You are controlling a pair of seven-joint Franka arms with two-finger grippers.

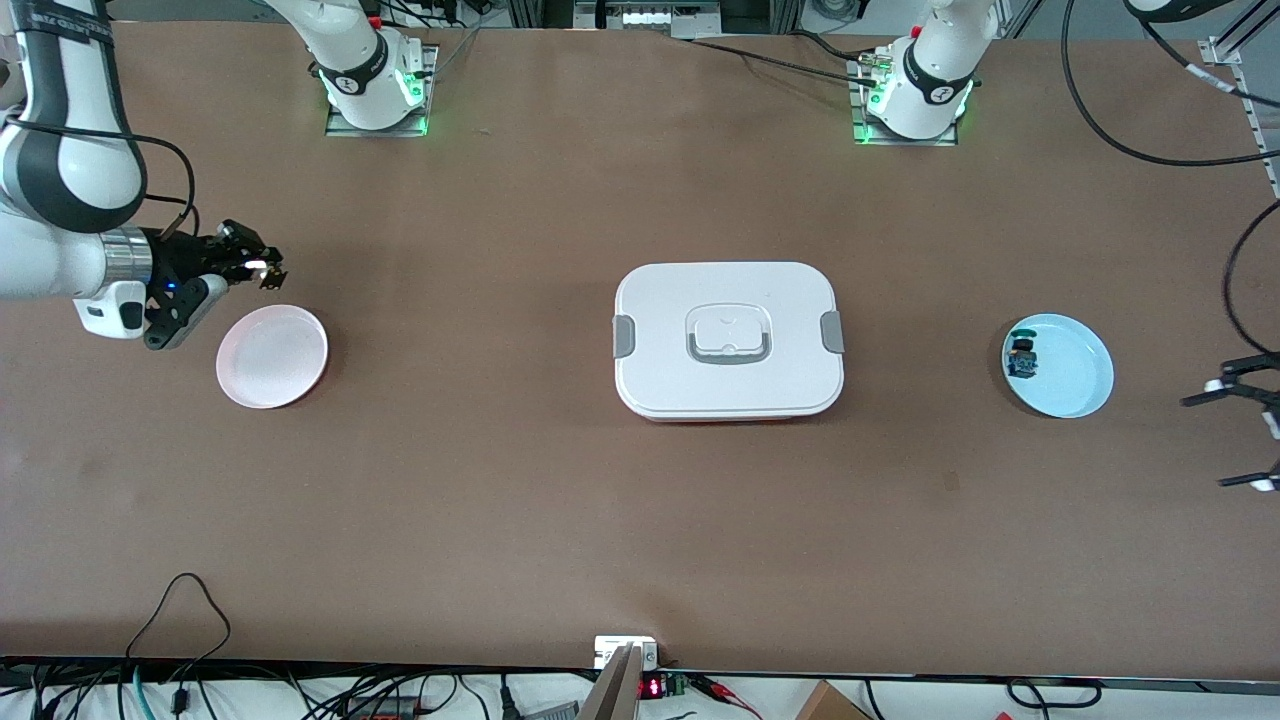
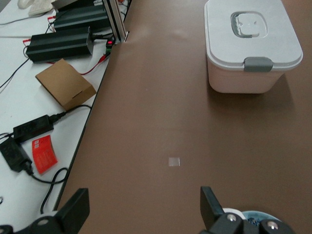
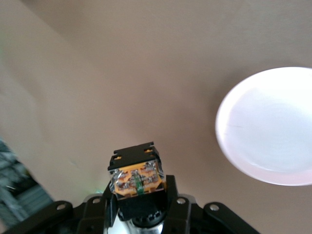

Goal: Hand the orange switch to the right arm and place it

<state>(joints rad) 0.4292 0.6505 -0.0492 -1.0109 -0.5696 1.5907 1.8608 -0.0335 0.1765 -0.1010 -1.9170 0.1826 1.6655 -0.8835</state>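
Observation:
My right gripper is shut on the orange switch and holds it in the air over bare table, just off the rim of the pink plate. In the right wrist view the switch sits clamped between the fingers, its orange-tan body and contacts facing the camera, with the pink plate empty below. My left gripper is open and empty over the table's end by the left arm, beside the blue plate. Its fingers stand wide apart over bare table.
A white lidded lunch box with grey clips stands mid-table; it also shows in the left wrist view. A small switch with a blue-green body lies on the blue plate. Cables and boxes lie off the table's front edge.

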